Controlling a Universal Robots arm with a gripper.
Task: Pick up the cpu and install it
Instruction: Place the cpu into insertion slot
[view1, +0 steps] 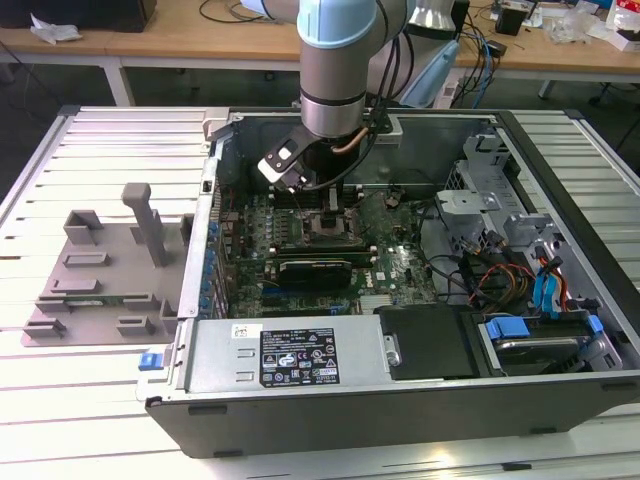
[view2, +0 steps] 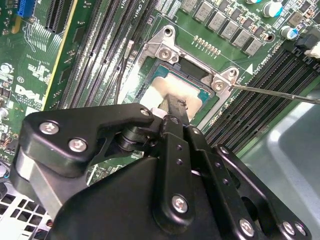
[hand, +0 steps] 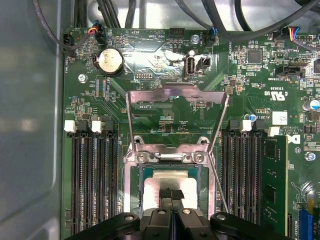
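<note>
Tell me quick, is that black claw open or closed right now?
Gripper: shut, fingertips together over the flat square silver-topped cpu, which lies in its metal-framed socket.

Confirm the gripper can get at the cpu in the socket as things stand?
Likely yes. The load plate is flipped open, and the gripper hangs directly over the bare metal top of the cpu, with nothing visible between them.

Pincer (hand: 170, 194) btwn RAM slots (hand: 92, 185); open plate (hand: 175, 92) near.
</note>
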